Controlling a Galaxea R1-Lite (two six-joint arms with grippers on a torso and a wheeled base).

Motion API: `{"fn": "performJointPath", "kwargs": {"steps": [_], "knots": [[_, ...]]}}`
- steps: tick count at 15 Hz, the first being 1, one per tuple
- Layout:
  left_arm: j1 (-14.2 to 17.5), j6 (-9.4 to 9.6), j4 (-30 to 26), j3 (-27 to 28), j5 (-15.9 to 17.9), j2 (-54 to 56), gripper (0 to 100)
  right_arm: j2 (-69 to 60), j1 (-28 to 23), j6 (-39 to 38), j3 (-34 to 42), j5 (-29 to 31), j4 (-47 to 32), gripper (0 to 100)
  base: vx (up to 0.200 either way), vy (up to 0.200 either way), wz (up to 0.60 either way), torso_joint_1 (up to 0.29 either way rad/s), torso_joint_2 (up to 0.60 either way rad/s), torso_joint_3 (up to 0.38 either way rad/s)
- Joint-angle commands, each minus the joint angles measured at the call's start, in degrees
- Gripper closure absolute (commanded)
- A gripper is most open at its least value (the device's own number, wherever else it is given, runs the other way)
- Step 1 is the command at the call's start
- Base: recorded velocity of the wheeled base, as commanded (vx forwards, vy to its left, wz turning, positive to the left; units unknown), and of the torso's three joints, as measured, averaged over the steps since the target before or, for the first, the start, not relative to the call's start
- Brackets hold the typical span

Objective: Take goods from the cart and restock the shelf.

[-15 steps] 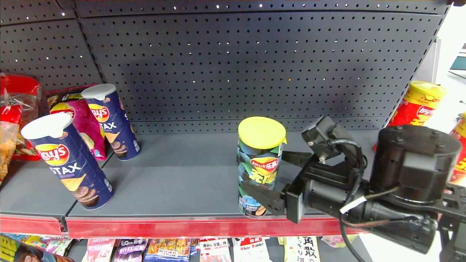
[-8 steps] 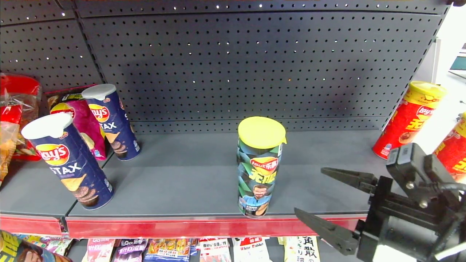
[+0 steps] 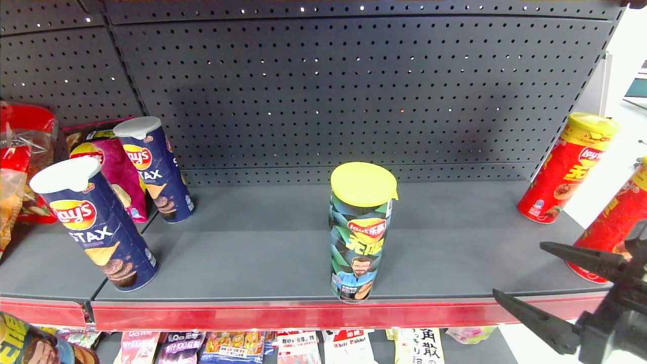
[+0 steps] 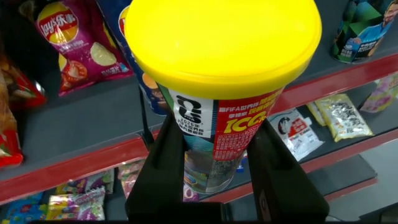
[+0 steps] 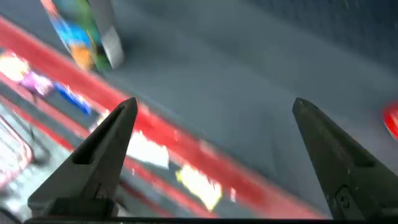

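The front blue can (image 3: 96,227) and the rear blue can (image 3: 154,169) each bore a round red-and-yellow logo above white capitals. The green can (image 3: 361,232) and the red can (image 3: 568,169) carried that logo over yellow characters. The held can (image 4: 224,93) showed a square code mark and yellow lettering on red. Packets (image 3: 419,346) below the shelf (image 3: 263,253) bore black characters, and their small print was unreadable.

The middle can (image 3: 361,232) stands at the shelf's (image 3: 252,253) front edge. The left cans (image 3: 93,225) stand one behind the other, with a bag (image 3: 108,167) beside the rear one. The right cans (image 3: 568,167) stand at the right end. The right hand (image 3: 517,269) hangs off the front right corner. The left hand (image 4: 217,134) grips a held can (image 4: 224,74) before the front edge, leftward.
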State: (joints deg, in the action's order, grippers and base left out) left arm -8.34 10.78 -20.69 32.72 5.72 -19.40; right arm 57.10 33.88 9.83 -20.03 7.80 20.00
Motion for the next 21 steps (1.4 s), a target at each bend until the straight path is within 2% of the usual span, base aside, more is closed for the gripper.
{"fn": "performJointPath", "kwargs": {"steps": [1, 3, 5, 7, 11, 21], "knots": [[0.0, 0.3, 0.0, 0.6, 0.0, -0.6, 100, -13.5, -7.1, 0.2, -2.1, 1.0, -12.7, 0, 0.0, 0.0, 0.0, 0.0, 0.0, 0.0], [0.0, 1.18, 0.0, 0.6, 0.0, -0.6, 100, -17.8, -12.6, 0.4, -3.9, 0.6, -19.0, 0, 0.0, 0.0, 0.0, 0.0, 0.0, 0.0], [0.0, 1.62, 0.0, 0.4, -0.1, -0.7, 100, -18.8, -14.5, 0.5, -4.0, 0.8, -19.8, 0, 0.0, 0.0, 0.0, 0.0, 0.0, 0.0], [0.0, 1.62, 0.0, 0.5, -0.1, -1.3, 100, -19.3, -15.0, 2.9, -3.7, 1.1, -19.8, 0, 0.0, 0.0, 0.0, 0.0, 0.0, 0.0], [0.0, 1.62, 0.7, 0.3, 0.1, -1.2, 100, -19.5, -16.2, 3.5, -2.7, 1.0, -19.8, 0, -0.2, 0.0, 0.0, 0.007, 0.0, 0.001], [-0.8, 1.79, 3.5, -1.6, 0.3, -1.4, 100, -20.4, -16.3, 3.8, -0.4, 1.0, -19.8, 0, 0.0, 0.0, 0.0, 0.0, 0.0, 0.0]]}}
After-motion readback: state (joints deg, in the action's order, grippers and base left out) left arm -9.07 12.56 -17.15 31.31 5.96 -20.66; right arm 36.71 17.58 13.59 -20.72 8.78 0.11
